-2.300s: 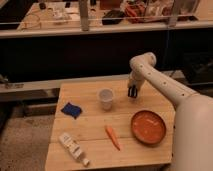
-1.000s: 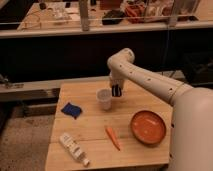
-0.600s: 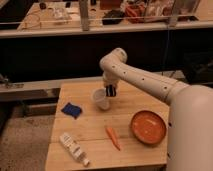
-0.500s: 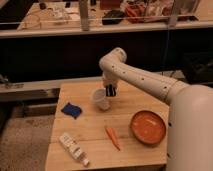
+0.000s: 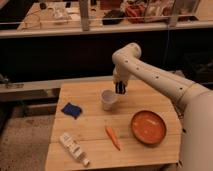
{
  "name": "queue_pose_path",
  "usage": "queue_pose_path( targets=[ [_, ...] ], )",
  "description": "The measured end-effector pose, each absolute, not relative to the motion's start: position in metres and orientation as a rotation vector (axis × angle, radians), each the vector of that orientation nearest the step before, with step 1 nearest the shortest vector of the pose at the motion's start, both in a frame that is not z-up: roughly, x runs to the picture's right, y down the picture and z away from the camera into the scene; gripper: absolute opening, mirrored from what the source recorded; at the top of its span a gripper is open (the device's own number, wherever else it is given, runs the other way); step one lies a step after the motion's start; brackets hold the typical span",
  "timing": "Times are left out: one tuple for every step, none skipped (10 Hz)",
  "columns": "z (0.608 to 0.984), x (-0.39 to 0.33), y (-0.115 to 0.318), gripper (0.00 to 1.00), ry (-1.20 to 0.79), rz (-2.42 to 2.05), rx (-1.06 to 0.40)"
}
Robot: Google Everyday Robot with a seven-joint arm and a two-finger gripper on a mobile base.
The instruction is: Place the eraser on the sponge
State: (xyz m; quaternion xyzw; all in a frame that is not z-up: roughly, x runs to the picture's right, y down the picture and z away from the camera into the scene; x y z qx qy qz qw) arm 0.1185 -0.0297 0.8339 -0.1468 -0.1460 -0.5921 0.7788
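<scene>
My gripper point(image 5: 120, 88) hangs well above the table at the back right rim of the white cup point(image 5: 109, 99), pointing down. It is shut on a small dark block, the eraser point(image 5: 120, 91), which barely stands out from the dark fingers. The sponge point(image 5: 72, 109), a flat dark-blue pad, lies on the left part of the wooden table point(image 5: 90, 130), to the left of the cup and well apart from the gripper.
An orange plate point(image 5: 149, 127) sits at the right front. A carrot point(image 5: 113, 137) lies near the front middle. A white bottle point(image 5: 73, 148) lies on its side at the front left corner. A dark counter runs behind the table.
The arm swung left from the table's right side to the cup. In the last half second the gripper shifted slightly back to the right. Only the cup on the table moved.
</scene>
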Motion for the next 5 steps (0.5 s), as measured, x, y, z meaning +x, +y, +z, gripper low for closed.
queue_pose_path(
  targets=[
    [0.829, 0.137, -0.031, 0.0, -0.327, -1.277, -0.31],
    [0.826, 0.145, -0.03, 0.0, -0.344, -1.277, -0.304],
    [0.823, 0.15, -0.03, 0.0, -0.362, -1.284, -0.299],
    [0.819, 0.15, -0.03, 0.0, -0.383, -1.297, -0.295],
    [0.815, 0.143, -0.028, 0.0, -0.414, -1.317, -0.287]
  ],
)
